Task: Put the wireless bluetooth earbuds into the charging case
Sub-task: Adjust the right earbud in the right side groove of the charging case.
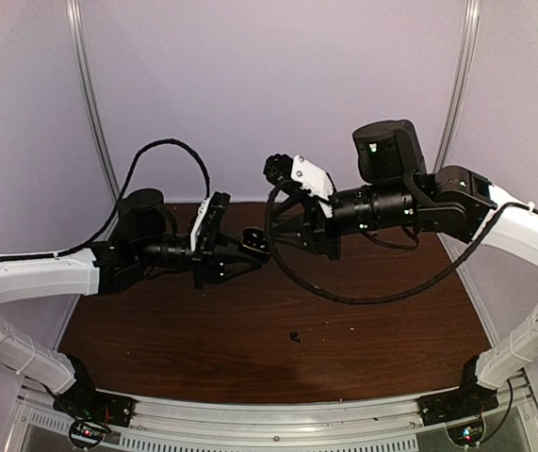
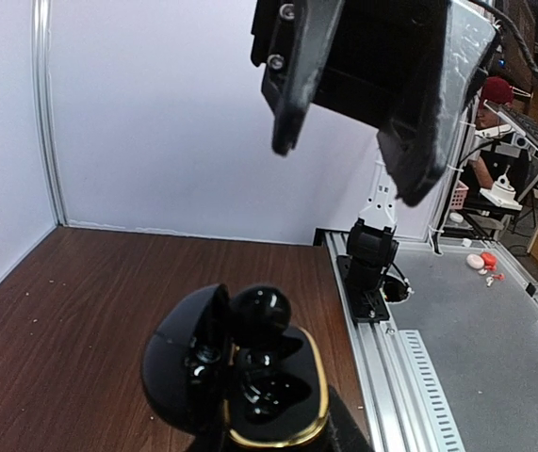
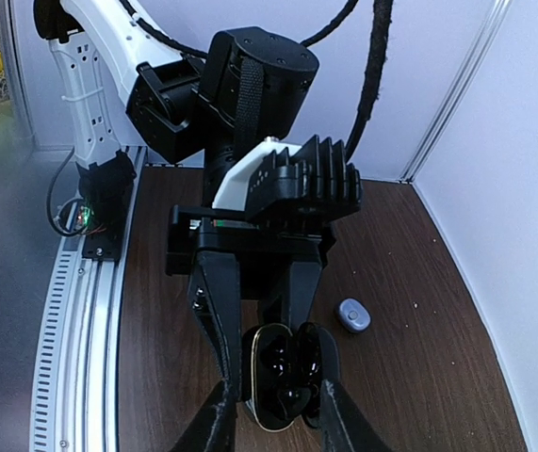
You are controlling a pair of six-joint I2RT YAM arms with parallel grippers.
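Left pincer [image 3: 267,325], mine, is clamped tight on the black charging case [image 2: 259,400]; it holds the case in the air above the brown counter [image 1: 155,348], lid swung open, gold-rimmed wells turned toward my other arm. Right pincer [image 2: 349,169] hangs close by the case, its two fingers partly apart; in the right wrist view those fingers flank the case on either side, near it, though I cannot tell whether they touch it.

One glossy black earbud [image 2: 261,306] sits at the far end of the open case, standing proud of the rim rather than sunk flush; the wells beneath are shiny black on black, so I cannot tell whether a second bud is seated. On the counter, nearer my bases than the case, lies a tiny dark thing [image 1: 295,335], probably another black bud; a small pale lavender pebble [image 3: 353,315] also lies on the wood, bud or case I cannot say.

I judge the step in hand to be seating the black earbud; the case is presented and the bud looks only half home. The next move calls for a gentle, square press on that bud with the right fingertips, with a firm left grip so the case does not twist; after that, a reach down for the tiny dark thing.
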